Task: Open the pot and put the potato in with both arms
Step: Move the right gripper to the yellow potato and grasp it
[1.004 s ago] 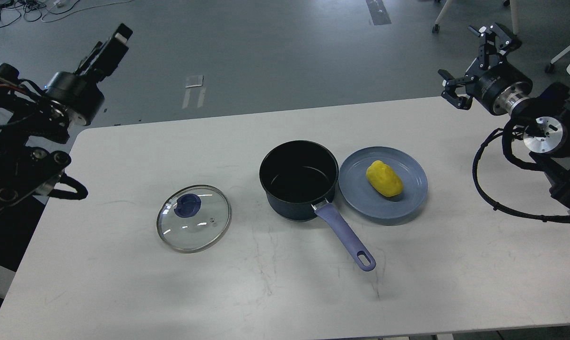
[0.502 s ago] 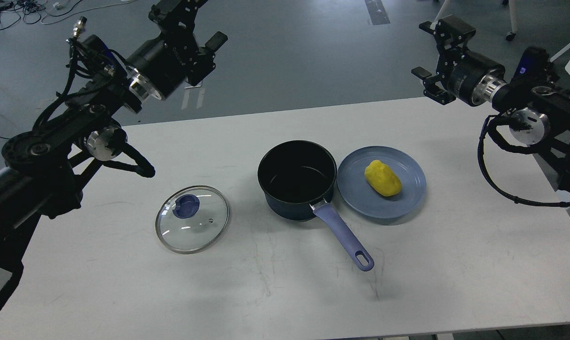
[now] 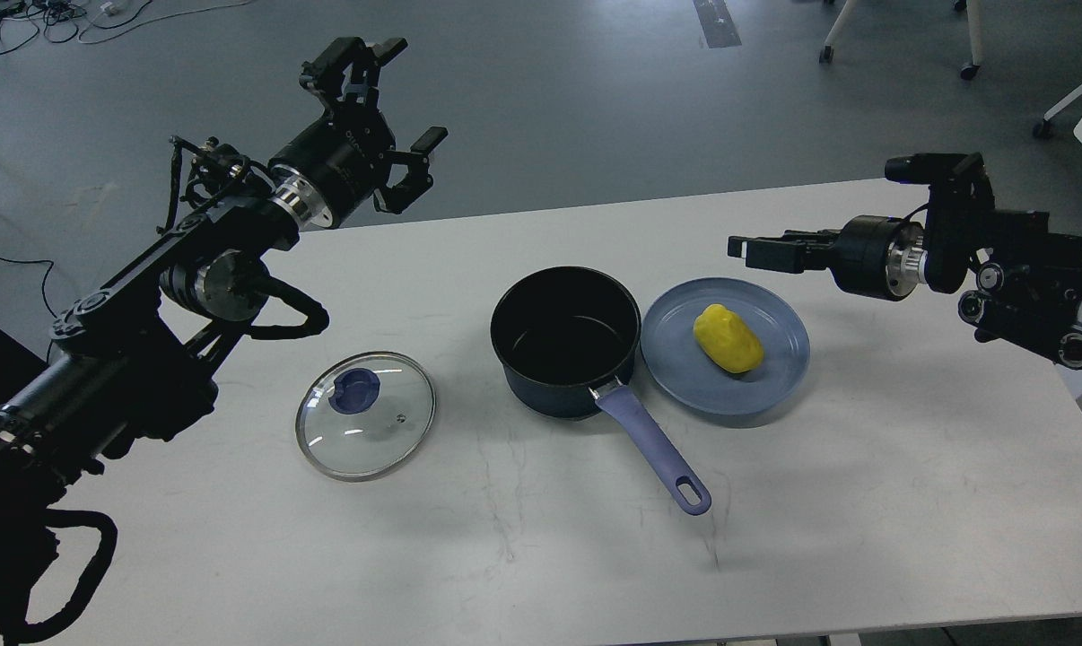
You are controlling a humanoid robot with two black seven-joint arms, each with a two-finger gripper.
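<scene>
The dark navy pot [image 3: 566, 341] stands open in the middle of the white table, its black inside empty and its purple handle [image 3: 653, 444] pointing to the front right. Its glass lid [image 3: 366, 414] with the purple knob lies flat on the table to the left. The yellow potato [image 3: 728, 339] lies on a blue-grey plate [image 3: 684, 359] right beside the pot. My left gripper [image 3: 397, 117] is open and empty, high over the table's far left edge. My right gripper [image 3: 756, 249] is seen edge-on, pointing left, above the plate's far right rim.
The white table [image 3: 864, 502] runs to the frame's bottom, with its far edge behind the pot. Chair legs on castors [image 3: 828, 49] stand on the grey floor at the back right. Cables [image 3: 56, 18] lie on the floor at the back left.
My right gripper has come down and to the left, now level over the plate's far rim. My left arm has shifted right and slightly down. Pot, lid and potato have not moved.
</scene>
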